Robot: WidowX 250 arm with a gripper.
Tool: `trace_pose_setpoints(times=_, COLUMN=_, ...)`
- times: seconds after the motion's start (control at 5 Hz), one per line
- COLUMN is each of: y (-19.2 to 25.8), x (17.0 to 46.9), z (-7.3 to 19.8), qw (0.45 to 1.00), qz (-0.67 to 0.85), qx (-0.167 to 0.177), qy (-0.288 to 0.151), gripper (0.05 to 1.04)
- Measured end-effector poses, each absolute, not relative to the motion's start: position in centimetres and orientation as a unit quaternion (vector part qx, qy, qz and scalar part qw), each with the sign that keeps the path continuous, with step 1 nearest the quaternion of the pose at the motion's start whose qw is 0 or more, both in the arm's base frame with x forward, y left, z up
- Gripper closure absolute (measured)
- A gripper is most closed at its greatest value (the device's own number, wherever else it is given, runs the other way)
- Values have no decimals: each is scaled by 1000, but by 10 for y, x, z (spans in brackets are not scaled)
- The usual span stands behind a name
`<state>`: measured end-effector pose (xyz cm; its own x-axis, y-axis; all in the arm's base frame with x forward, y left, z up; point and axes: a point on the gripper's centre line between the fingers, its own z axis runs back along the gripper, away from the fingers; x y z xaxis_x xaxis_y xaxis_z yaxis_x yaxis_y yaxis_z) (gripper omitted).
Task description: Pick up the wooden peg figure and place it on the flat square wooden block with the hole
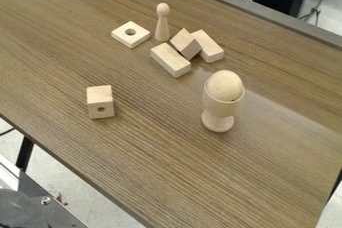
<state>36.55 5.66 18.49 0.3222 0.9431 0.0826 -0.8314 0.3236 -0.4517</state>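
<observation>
Egg (pixel 224 85) sits in its upright wooden cup (pixel 219 111) on the counter (pixel 180 172), and we judge a sideways knock could topple both, the stem being narrow; the claw's opening and hold we cannot tell.

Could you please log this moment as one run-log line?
egg: in cup | peg: upright beside holed tile | tilted block: between two flat blocks | holed cube: apart | all on table

Egg (pixel 226 84) in egg cup (pixel 218 115), right. Cube with hole (pixel 100 102), left. Far: holed square block (pixel 130 34), left of peg doll (pixel 162 24); three blocks (pixel 171 60) right of square block.
</observation>
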Motion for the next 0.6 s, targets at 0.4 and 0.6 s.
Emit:
trace_pose_setpoints(times=0.4, y=73, x=362, z=166, qw=790, qz=575, qx=-130, qy=-171, gripper=84)
trace_pose_setpoints(times=0.6, y=95, x=356, z=157, qw=763, qz=609, qx=-119, qy=-181, gripper=84)
